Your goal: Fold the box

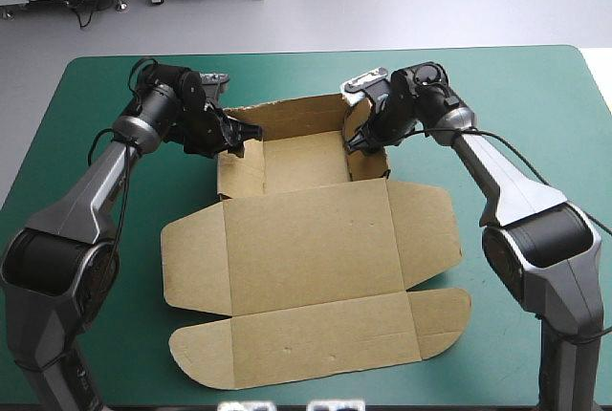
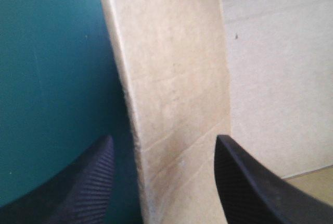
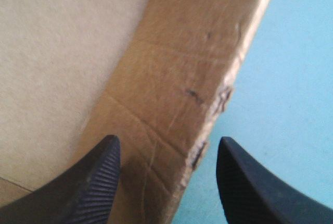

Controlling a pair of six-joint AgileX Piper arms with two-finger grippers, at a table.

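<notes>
Count: one box [image 1: 306,239], two grippers. The box sits mid-table on the teal-green cover [image 1: 516,86], tray end toward the far edge. Three walls are raised: far wall [image 1: 296,110], left wall [image 1: 229,170] and right wall [image 1: 369,158]. The lid [image 1: 306,268] lies flat toward the near edge, with two side flaps and one long front flap spread out. The left gripper [image 1: 239,134] straddles the top edge of the left wall, fingers well apart, one outside over the cover, one inside the tray, pinching nothing. The right gripper [image 1: 356,141] sits the same way astride the right wall, spread and empty. Handling, my judgement: thin board, light, stiff across each panel but ready to hinge at its scored creases. The right wall's edge looks scuffed and frayed, so a hard pinch there could crush or tear it. A sheet this light will probably skate on the cover if I push from one side only, so I would load both walls together. Best hold: across the wall's thickness at its top edge, clear of the frayed patch.
</notes>
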